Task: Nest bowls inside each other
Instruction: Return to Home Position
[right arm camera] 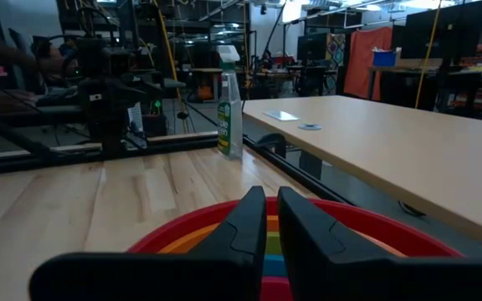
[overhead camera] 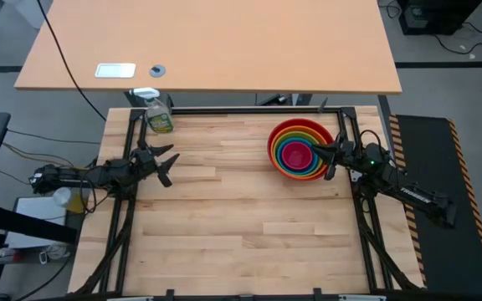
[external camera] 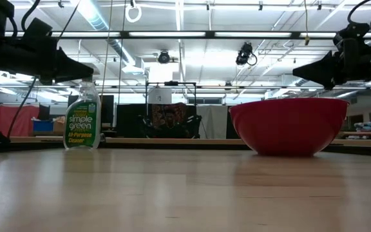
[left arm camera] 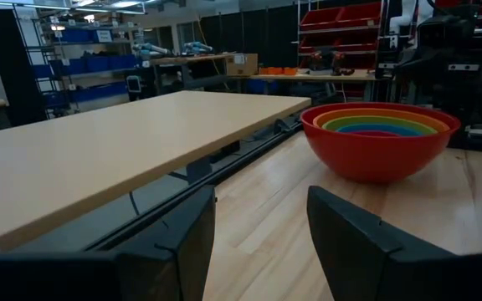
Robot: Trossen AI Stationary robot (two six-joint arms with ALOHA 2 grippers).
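The bowls [overhead camera: 300, 149] sit nested on the table's far right: red outermost, then orange, yellow, lime green, blue and pink at the centre. The red bowl [external camera: 288, 125] rests on its base [left arm camera: 381, 138]. My right gripper [overhead camera: 329, 157] hovers level over the stack's right rim, shut, touching nothing [right arm camera: 271, 219]. My left gripper [overhead camera: 168, 163] waits at the table's left edge, open, with nothing between its fingers [left arm camera: 258, 234].
A spray bottle [overhead camera: 157, 113] of green cleaner stands at the far left corner [external camera: 82, 116]. Behind the work table stands a tan desk [overhead camera: 207, 42] with a small white card and a round disc. Bare wooden tabletop [overhead camera: 241, 217] spans the middle and near side.
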